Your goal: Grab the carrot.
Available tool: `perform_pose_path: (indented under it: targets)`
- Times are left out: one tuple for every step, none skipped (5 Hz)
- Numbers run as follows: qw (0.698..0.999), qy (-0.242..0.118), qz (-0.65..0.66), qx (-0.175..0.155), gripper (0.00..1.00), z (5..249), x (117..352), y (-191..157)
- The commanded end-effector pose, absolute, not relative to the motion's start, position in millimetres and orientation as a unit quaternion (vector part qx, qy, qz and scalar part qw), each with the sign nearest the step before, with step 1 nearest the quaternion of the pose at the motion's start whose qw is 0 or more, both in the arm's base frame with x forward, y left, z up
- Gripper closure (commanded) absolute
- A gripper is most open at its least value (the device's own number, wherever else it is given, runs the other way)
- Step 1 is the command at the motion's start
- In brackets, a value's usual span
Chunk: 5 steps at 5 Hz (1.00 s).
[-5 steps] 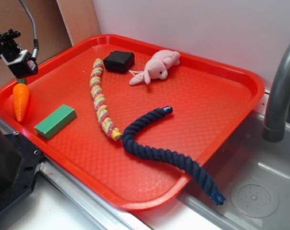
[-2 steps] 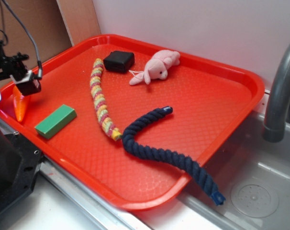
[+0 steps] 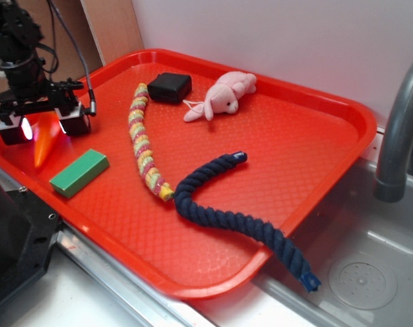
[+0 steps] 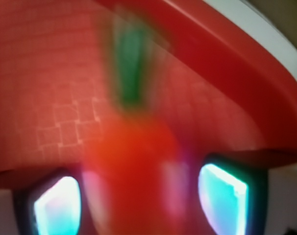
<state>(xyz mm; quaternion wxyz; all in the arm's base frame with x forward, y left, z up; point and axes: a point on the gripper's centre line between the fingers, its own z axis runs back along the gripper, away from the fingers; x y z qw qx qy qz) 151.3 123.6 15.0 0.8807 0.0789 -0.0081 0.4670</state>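
Orange is what you want to look for at the far left of the exterior frame: the carrot (image 3: 43,144) lies on the red tray (image 3: 315,143) by its left rim, pointed end toward the lower left, just up and left of the green block (image 3: 78,172). Your gripper (image 3: 44,127) sits low over it, one finger on each side of the carrot's thick end, with the jaws spread apart and not yet pressed on it. In the wrist view the picture is blurred, yet you can see the carrot (image 4: 134,181) filling the lower middle between the two fingers (image 4: 224,198), its green stem pointing to the top of the frame; whether the pads touch it you cannot tell.

Right of the block, the yellow-pink braided rope (image 3: 143,142) runs down the tray's middle left. A dark blue rope (image 3: 240,218) curves from the centre off the tray's lower right edge. Near the top lie a black block (image 3: 170,87) and a pink plush rabbit (image 3: 221,95). A grey faucet (image 3: 397,129) stands at the right edge.
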Motion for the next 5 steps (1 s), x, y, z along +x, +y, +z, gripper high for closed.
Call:
perform_pose_path:
  targets:
    - [0.884, -0.006, 0.46, 0.087, 1.0, 16.5, 135.2, 105.7]
    - [0.902, -0.022, 0.427, 0.05, 1.0, 25.0, 131.7, 105.5]
    - [0.908, -0.025, 0.417, 0.03, 1.0, 27.2, 128.6, 107.6]
    - [0.913, -0.029, 0.406, 0.028, 1.0, 30.7, 128.0, 106.8]
    - [0.922, -0.049, 0.384, 0.007, 1.0, 51.8, 127.5, 104.7]
